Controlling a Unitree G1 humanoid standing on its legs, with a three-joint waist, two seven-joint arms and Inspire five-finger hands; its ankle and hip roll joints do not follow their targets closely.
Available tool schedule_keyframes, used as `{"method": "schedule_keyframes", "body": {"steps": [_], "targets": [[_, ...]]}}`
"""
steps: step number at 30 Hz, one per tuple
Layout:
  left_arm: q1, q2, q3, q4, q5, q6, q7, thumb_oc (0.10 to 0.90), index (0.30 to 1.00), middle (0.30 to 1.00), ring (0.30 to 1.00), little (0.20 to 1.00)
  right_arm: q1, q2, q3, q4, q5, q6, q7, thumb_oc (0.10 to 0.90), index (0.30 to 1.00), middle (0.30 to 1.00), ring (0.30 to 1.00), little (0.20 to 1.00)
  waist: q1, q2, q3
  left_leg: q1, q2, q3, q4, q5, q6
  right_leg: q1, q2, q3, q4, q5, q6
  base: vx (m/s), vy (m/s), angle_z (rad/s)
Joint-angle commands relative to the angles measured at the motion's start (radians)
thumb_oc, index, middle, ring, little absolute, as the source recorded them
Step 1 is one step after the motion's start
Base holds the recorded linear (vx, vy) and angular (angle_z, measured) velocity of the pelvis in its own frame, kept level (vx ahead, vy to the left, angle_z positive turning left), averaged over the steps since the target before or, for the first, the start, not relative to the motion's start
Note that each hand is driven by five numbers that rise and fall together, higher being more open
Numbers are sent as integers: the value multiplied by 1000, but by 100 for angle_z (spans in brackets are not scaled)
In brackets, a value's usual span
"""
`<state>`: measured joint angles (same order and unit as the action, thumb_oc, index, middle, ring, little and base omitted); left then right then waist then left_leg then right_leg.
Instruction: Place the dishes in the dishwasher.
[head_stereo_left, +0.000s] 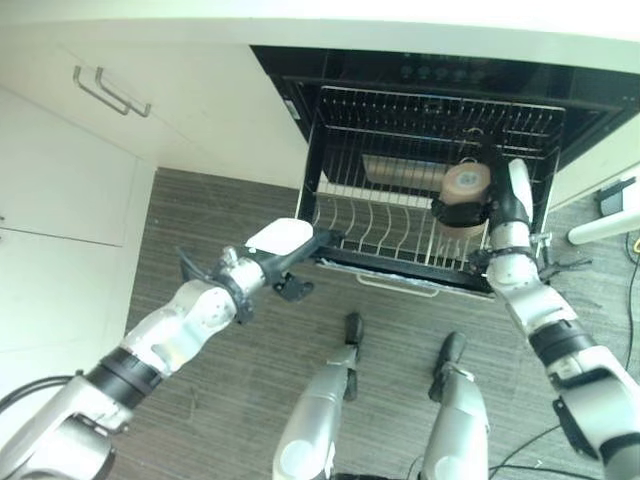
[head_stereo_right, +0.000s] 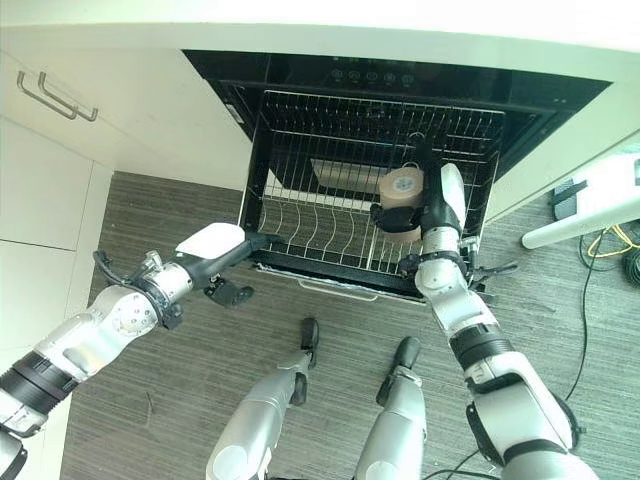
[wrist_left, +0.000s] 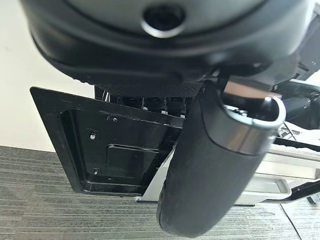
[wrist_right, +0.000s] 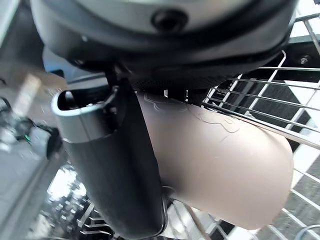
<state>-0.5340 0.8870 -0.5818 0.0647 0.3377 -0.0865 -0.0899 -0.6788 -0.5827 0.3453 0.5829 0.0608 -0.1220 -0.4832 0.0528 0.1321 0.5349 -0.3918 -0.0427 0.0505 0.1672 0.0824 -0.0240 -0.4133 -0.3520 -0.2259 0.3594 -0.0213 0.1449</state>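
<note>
The dishwasher's wire rack (head_stereo_left: 398, 262) is pulled out over the floor, below the dark control strip (head_stereo_left: 440, 72). My right hand (head_stereo_left: 507, 206) is over the rack's right part, shut on a beige cup (head_stereo_left: 465, 184) standing on end. In the right wrist view the cup (wrist_right: 225, 170) rests against my thumb (wrist_right: 115, 170), with rack wires behind it. My left hand (head_stereo_left: 283, 256) is at the rack's front left corner with its fingers straight and reaching the corner. Its thumb (wrist_left: 210, 165) hangs apart from them, in front of the dishwasher's black side panel (wrist_left: 115, 150).
White cabinet doors with metal handles (head_stereo_left: 110, 92) stand to the left of the dishwasher. Grey wood-pattern floor (head_stereo_left: 200, 210) lies under the rack. A white object (head_stereo_left: 608, 222) with cables beside it lies on the floor at the right.
</note>
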Motion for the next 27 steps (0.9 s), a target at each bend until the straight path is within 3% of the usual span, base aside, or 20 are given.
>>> {"method": "schedule_keyframes", "body": {"steps": [1,8,18,21,24,27], "targets": [[-23,3,83,-82,-24,-13,53,800,900,900,900,900,69,-122,-99,90,-43,-70,-147,800,900,900,900,900,-35,39,-15,54,132,93,133,-241,-44,24,-23,69,-59,-14,82,6,38,-5],[-13,3,85,-86,-29,-10,53,800,900,900,900,900,85,-109,-126,77,-67,-158,-161,800,900,900,900,900,-42,49,-15,73,131,98,133,-250,-44,34,-26,73,-59,-16,83,0,0,0],[4,6,101,-97,-37,-6,51,800,900,900,900,900,106,-103,-84,3,-87,-115,-65,800,900,900,900,900,-53,48,-15,89,133,105,133,-254,-46,44,-30,77,-59,-18,83,-6,9,-4],[7,14,107,-97,-40,-8,46,800,900,900,900,900,128,-94,-59,-11,-71,-51,9,800,900,900,900,900,-55,40,-15,87,137,110,133,-253,-46,43,-31,75,-59,-16,85,0,0,0],[9,11,107,-99,-30,-4,47,800,900,900,900,900,138,-86,-55,11,-52,-57,45,800,900,900,900,900,-53,34,-15,84,140,111,133,-252,-46,41,-32,70,-59,-14,85,-19,-22,0],[8,6,108,-95,-23,-5,48,800,900,900,900,900,136,-79,-43,25,-65,-120,103,800,900,900,900,900,-51,32,-15,80,141,111,133,-250,-46,37,-32,69,-59,-12,86,0,0,0]]}}
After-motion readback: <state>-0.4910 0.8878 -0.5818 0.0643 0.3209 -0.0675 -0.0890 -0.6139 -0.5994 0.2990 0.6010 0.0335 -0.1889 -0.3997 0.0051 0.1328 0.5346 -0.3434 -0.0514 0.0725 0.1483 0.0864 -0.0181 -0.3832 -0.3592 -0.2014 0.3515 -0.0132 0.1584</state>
